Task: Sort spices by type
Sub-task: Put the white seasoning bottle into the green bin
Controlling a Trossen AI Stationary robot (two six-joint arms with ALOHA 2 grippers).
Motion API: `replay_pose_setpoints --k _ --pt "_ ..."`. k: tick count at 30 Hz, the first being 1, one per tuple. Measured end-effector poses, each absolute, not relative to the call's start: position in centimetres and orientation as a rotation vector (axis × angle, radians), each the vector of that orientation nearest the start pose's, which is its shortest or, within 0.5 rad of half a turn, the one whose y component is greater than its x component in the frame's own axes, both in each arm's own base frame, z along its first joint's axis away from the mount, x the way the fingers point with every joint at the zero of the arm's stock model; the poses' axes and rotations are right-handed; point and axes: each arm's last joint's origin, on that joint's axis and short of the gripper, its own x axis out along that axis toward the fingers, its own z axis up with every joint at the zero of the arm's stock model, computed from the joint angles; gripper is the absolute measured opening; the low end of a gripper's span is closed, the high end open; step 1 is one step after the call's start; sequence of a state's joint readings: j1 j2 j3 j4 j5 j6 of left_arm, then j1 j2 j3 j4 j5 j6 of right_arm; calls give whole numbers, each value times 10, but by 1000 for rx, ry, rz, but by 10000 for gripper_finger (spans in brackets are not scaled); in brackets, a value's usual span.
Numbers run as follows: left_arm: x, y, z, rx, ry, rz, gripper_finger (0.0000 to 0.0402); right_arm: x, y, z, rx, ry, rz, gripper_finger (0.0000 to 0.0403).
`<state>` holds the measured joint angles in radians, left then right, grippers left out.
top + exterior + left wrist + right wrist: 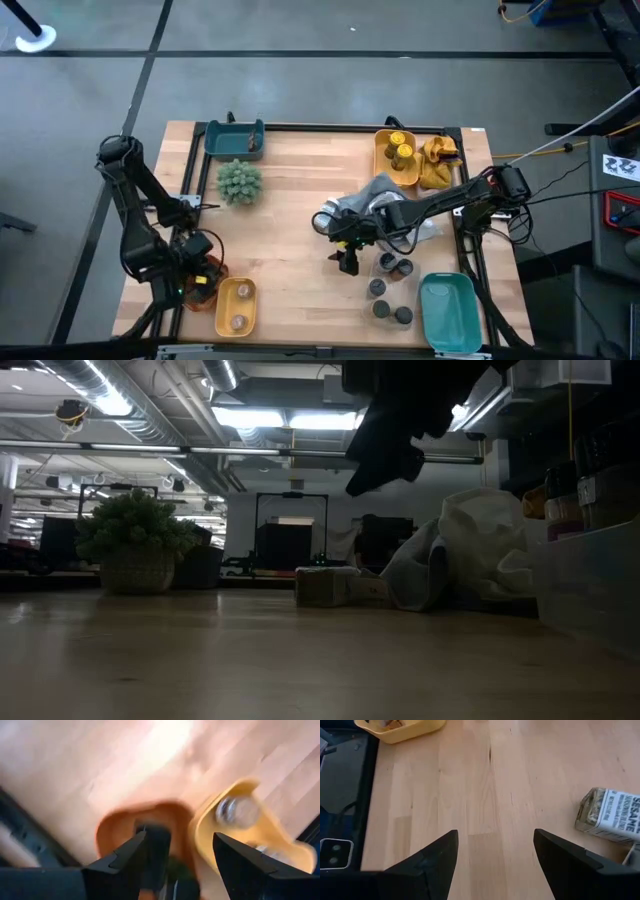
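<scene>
Right hand wide and empty above table, left hand spread over blurred orange bin, contents unclear.

Pale smooth wood table, glossy yellow plastic tray, crumpled grey cloth.

A lab or workshop — an open industrial hall. The low view shows bare ducts and strip lights on an unfinished ceiling, with dark frames and equipment beyond the table. From above, the wooden table stands on a grey concrete floor in a black metal frame — cables trail at the right.
</scene>
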<state>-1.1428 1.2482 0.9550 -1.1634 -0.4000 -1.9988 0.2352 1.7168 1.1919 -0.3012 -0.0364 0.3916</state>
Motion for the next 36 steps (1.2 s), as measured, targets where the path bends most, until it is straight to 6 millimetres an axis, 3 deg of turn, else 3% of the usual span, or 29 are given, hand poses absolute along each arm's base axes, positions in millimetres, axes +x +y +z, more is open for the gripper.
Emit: replay_pose_setpoints --k 6,11,14,21,29,36 --pt "109 -165 251 -705 881 573 210 342 83 244 280 844 95 260" --pt "125 -154 255 -687 658 625 210 322 77 268 259 833 47 260" --pt "137 -149 257 -664 611 624 210 309 73 281 247 829 18 260" --pt "184 -139 267 -588 529 515 210 283 65 302 217 828 -53 260" --pt "234 -108 287 -406 363 469 210 265 58 310 178 853 -123 260" --pt "276 -94 277 -347 306 454 210 252 53 312 133 894 -190 260"
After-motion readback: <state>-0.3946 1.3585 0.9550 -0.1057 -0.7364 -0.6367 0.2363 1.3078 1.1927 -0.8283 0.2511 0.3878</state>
